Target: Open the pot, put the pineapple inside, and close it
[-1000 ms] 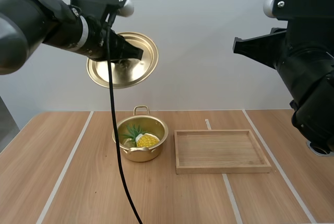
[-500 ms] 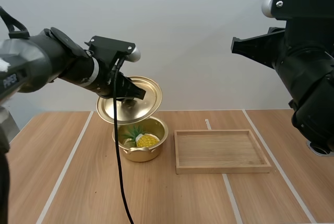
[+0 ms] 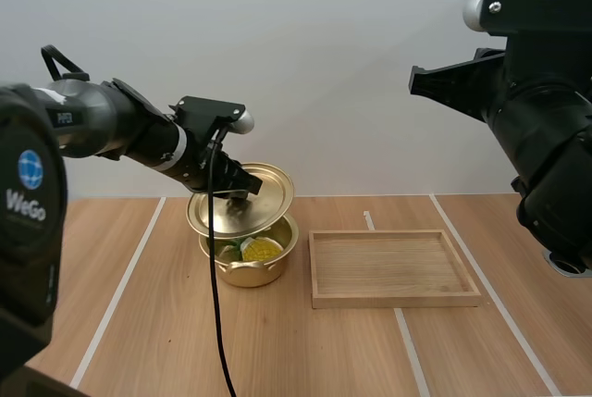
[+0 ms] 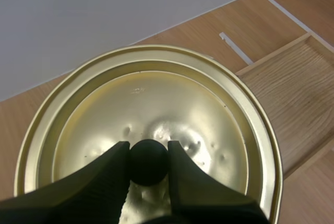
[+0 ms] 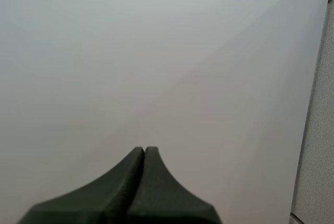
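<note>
While the left gripper (image 4: pixel 147 151) pinches the knob (image 4: pixel 148 162) of the tilted lid (image 3: pixel 269 184) above the pot (image 3: pixel 250 273), level it before lowering; the right gripper (image 5: pixel 144 153) fingers lie together.

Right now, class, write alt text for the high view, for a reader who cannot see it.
The left gripper holds a gold lid tilted over the open gold pot, where a pineapple lies inside. A wooden tray sits on the table to the pot's right, apart from it.

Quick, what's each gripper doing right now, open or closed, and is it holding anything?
Left gripper: closed on the lid.
Right gripper: closed, holding nothing.
</note>
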Robot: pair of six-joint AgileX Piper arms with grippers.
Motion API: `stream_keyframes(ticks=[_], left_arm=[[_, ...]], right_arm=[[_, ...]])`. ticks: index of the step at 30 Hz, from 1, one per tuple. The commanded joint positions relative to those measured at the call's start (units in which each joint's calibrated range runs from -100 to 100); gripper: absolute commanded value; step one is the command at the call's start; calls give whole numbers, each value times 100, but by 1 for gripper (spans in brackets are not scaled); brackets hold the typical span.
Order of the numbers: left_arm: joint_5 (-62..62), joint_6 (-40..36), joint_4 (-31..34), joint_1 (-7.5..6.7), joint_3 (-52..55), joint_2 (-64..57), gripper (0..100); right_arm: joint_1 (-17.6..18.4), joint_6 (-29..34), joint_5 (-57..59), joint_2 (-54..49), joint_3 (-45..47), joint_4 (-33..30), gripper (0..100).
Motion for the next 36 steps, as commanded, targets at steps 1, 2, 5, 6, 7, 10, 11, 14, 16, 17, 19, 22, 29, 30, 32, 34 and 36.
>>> stream_keyframes(ticks=[1,2,5,6,7,10,11,14,16,17,19,22,29,30,32,34,36], left_arm=[[-107,119,-149,9,6,180,0],[-127,129,-149,9,6,247,0],[-142,224,-149,9,6,410,0],[-142,250,-149,9,6,464,0],[-142,274,-149,9,6,513,0],[-142,375,-165,9,6,622,0],[-142,406,-173,9,6,636,0],[-142,560,-173,9,6,689,0],[-142,641,-179,9,6,715,0],[-142,695,-207,9,6,715,0],[-142,728,-212,9,6,715,0],[-142,763,-222,9,6,719,0],[-111,802,-221,9,6,948,0],[-111,802,-221,9,6,975,0],[-36,812,-236,9,6,1017,0],[-19,877,-236,-20,6,1043,0],[4,898,-236,-81,6,1047,0]], right_arm=[[-23,0,106,-65,19,5,0],[-23,0,106,-65,19,5,0],[-23,0,106,-65,19,5,0],[-23,0,106,-65,19,5,0],[-23,0,106,-65,19,5,0],[-23,0,106,-65,19,5,0],[-23,0,106,-65,19,5,0],[-23,0,104,-65,19,5,0],[-23,0,104,-65,19,5,0],[-23,0,104,-65,19,5,0],[-23,0,104,-65,19,5,0],[-23,0,104,-65,19,5,0],[-23,0,104,-65,19,5,0],[-23,0,104,-65,19,5,0],[-23,0,104,-65,19,5,0],[-23,0,104,-65,19,5,0],[-23,0,104,-65,19,5,0]])
